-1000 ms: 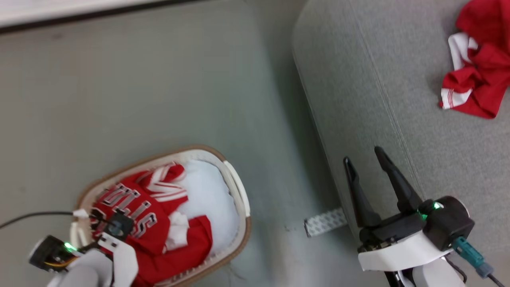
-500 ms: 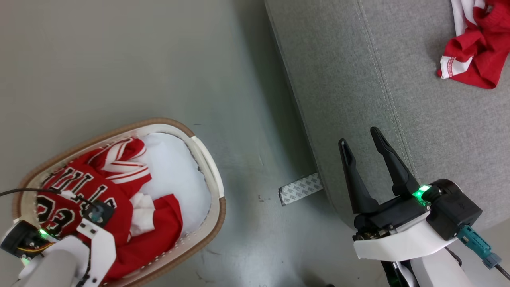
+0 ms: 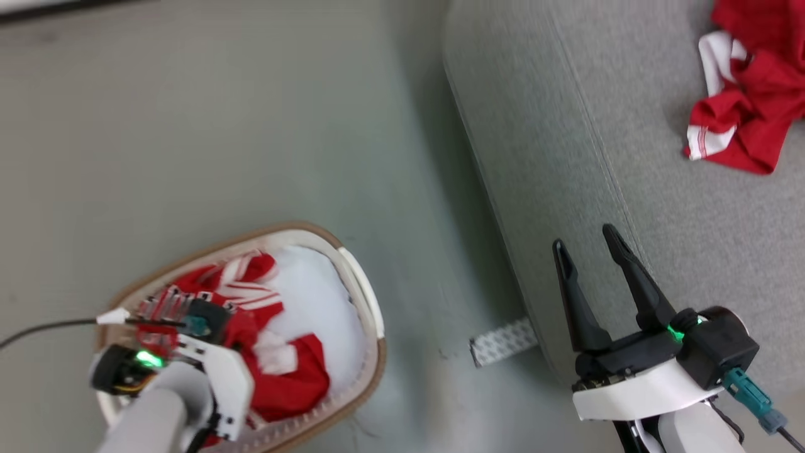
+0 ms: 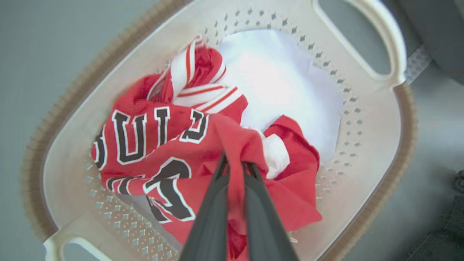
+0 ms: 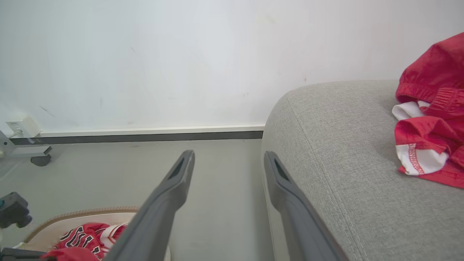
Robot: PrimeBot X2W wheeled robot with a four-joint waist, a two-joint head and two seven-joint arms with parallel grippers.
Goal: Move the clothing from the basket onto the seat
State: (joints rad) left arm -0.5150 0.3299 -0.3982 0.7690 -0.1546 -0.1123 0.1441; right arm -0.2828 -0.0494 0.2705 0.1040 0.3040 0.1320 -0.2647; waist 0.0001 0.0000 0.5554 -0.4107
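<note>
The left gripper (image 4: 235, 165) pinches the lettered jersey (image 4: 145, 137) in the middle of the basket (image 4: 366, 119). The seat (image 3: 566, 126) lies rightward, by the spread, empty right gripper (image 3: 583, 239).

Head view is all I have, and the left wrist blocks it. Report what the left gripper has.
Observer: The left gripper is shut on a fold of the jersey; red cloth is pinched between its fingers.
Operator: Describe that jersey.
Observer: It has black letters edged in white. BUL is readable, with part of a number below.
Operator: Check the red garment on the sofa.
Observer: In the right wrist view, the garment on the sofa has a gathered waistband, so it is likely shorts.
</note>
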